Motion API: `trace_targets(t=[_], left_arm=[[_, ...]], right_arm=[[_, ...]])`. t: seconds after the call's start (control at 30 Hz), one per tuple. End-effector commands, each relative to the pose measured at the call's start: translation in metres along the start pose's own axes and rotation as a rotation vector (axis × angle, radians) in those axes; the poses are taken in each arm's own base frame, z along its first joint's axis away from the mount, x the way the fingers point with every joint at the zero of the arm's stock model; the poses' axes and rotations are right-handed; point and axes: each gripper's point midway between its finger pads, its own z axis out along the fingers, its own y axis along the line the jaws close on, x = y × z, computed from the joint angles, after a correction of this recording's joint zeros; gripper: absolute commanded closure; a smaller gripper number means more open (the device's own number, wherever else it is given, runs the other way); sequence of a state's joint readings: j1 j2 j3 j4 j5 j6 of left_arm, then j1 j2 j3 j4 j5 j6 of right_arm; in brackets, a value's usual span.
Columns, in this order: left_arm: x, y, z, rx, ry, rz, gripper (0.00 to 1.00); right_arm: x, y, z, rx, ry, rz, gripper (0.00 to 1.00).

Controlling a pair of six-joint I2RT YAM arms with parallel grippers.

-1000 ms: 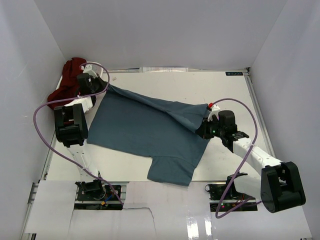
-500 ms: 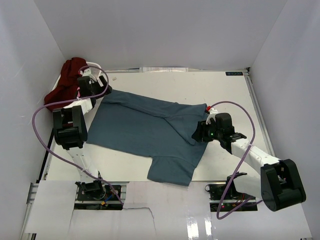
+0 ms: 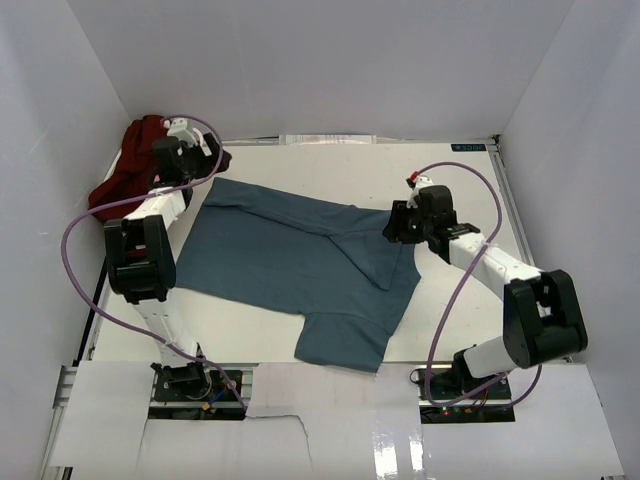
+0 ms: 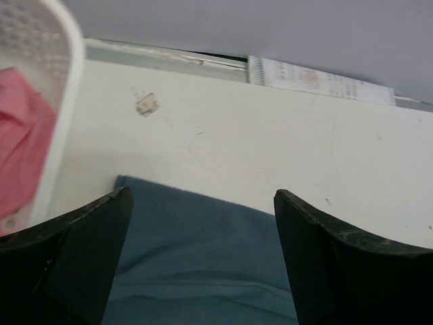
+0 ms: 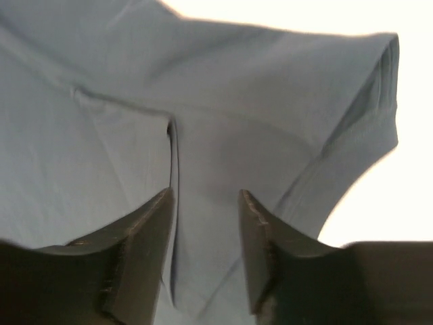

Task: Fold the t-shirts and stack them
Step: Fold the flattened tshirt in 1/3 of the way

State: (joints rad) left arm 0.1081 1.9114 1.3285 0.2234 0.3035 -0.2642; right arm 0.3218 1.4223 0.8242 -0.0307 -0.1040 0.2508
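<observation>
- Starting at the left gripper (image 4: 201, 203), the jaws are seen spread wide with nothing held. They hang just above the far-left corner of the teal-blue t-shirt (image 3: 290, 265), with bare table (image 3: 350, 170) beyond.
- The right gripper (image 5: 203, 203) is seen about half open and also empty, poised over a sleeve and a sharp crease at the shirt's right edge.
- The teal-blue t-shirt is laid across the middle of the table, mostly flat. The edge of its folded-over far side runs from near its far-left corner toward the right gripper, and one sleeve points to the near edge.
- The maroon t-shirt (image 3: 130, 165) is heaped just left of the left gripper, and the pink t-shirt (image 4: 20, 142) is seen inside the white basket (image 4: 61, 101).
- Folding is judged barely begun: the shirt's far side, with its sleeve, is folded over the body, but nothing is stacked.
- A crooked fold could be produced if the folded-over side is not smoothed first, since extra layers are trapped there.
- Only one layer might be pinched at the crease, so the cloth would be dragged rather than lifted.
- The white basket or the maroon heap could be snagged by the left gripper, both being so near.
</observation>
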Motion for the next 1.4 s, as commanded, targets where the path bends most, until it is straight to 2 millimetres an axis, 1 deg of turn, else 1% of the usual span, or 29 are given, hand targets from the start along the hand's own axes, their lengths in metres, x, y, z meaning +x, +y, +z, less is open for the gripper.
trace_targets(t=[0.0,0.03,0.07,0.1,0.13,0.17,0.2,0.27,0.3,0.37,0.4,0.43,0.5,0.63,0.7,0.73,0.77,0.8,0.9,0.93,0.97,1.0,1.1,1.17,1.23,1.27,1.3,1.33,1.37], left_arm=[[0.013,-0.034,0.017,0.152,0.069,0.035,0.06],[0.020,-0.037,0.021,0.170,0.090,0.027,0.10],[0.026,-0.037,0.026,0.186,0.113,0.012,0.28],[0.047,-0.036,0.032,0.214,0.174,-0.019,0.39],[0.043,-0.041,0.037,0.233,0.176,-0.028,0.44],[0.058,-0.040,0.042,0.248,0.211,-0.059,0.44],[0.064,-0.041,0.044,0.250,0.229,-0.070,0.45],[0.071,-0.041,0.048,0.242,0.246,-0.063,0.44],[0.081,-0.040,0.050,0.220,0.271,-0.063,0.43],[0.085,-0.038,0.053,0.205,0.288,-0.055,0.42],[0.088,-0.039,0.054,0.200,0.298,-0.051,0.43],[0.098,-0.038,0.052,0.191,0.332,-0.061,0.43],[0.106,-0.037,0.049,0.181,0.356,-0.059,0.46],[0.109,-0.037,0.044,0.160,0.361,-0.036,0.48],[0.113,-0.035,0.043,0.150,0.379,-0.033,0.51],[0.115,-0.033,0.044,0.142,0.387,-0.031,0.54],[0.118,-0.031,0.043,0.133,0.399,-0.034,0.57],[0.122,-0.030,0.041,0.124,0.414,-0.039,0.59],[0.124,-0.024,0.035,0.079,0.416,-0.045,0.61],[0.129,-0.021,0.033,0.065,0.426,-0.048,0.61],[0.130,-0.019,0.031,0.053,0.427,-0.047,0.61],[0.126,-0.014,0.030,0.019,0.414,-0.038,0.57],[0.126,-0.005,0.030,-0.038,0.401,-0.036,0.53],[0.124,-0.004,0.030,-0.054,0.394,-0.049,0.52],[0.121,-0.002,0.030,-0.083,0.381,-0.082,0.52],[0.122,-0.001,0.030,-0.094,0.377,-0.094,0.52],[0.120,-0.002,0.030,-0.100,0.368,-0.117,0.51],[0.119,-0.002,0.030,-0.106,0.364,-0.128,0.50],[0.119,-0.002,0.030,-0.109,0.359,-0.136,0.50]], right_arm=[[-0.018,-0.002,0.015,0.031,0.015,0.037,0.52],[-0.019,-0.003,0.019,0.037,0.023,0.038,0.56],[-0.028,-0.002,0.022,0.039,0.016,0.040,0.64],[-0.026,-0.005,0.029,0.050,0.031,0.045,0.66],[-0.027,-0.007,0.032,0.059,0.034,0.045,0.66],[-0.032,-0.007,0.033,0.066,0.033,0.047,0.66],[-0.028,-0.011,0.039,0.083,0.052,0.049,0.66],[-0.027,-0.013,0.043,0.094,0.070,0.052,0.66],[-0.024,-0.016,0.046,0.111,0.092,0.056,0.66],[-0.020,-0.019,0.049,0.126,0.112,0.060,0.66],[-0.015,-0.022,0.052,0.138,0.132,0.064,0.66],[-0.013,-0.023,0.053,0.144,0.138,0.066,0.66],[-0.008,-0.026,0.056,0.149,0.154,0.072,0.66],[-0.001,-0.028,0.061,0.157,0.175,0.079,0.68],[0.005,-0.031,0.066,0.163,0.196,0.083,0.76],[0.008,-0.032,0.068,0.167,0.207,0.086,0.85],[0.007,-0.033,0.070,0.168,0.210,0.088,0.89],[0.013,-0.035,0.074,0.173,0.230,0.092,0.90],[0.020,-0.041,0.083,0.187,0.252,0.108,0.92],[0.020,-0.045,0.086,0.192,0.255,0.115,0.92],[0.021,-0.046,0.088,0.195,0.259,0.118,0.92],[0.019,-0.049,0.094,0.199,0.262,0.125,0.92],[0.018,-0.057,0.103,0.214,0.281,0.143,0.92],[0.018,-0.071,0.107,0.257,0.281,0.149,0.92],[0.009,-0.078,0.111,0.260,0.273,0.160,0.92],[0.010,-0.090,0.113,0.272,0.281,0.181,0.92],[-0.002,-0.094,0.116,0.273,0.260,0.188,0.92],[-0.007,-0.099,0.117,0.252,0.259,0.205,0.92],[-0.007,-0.104,0.121,0.252,0.268,0.211,0.92]])
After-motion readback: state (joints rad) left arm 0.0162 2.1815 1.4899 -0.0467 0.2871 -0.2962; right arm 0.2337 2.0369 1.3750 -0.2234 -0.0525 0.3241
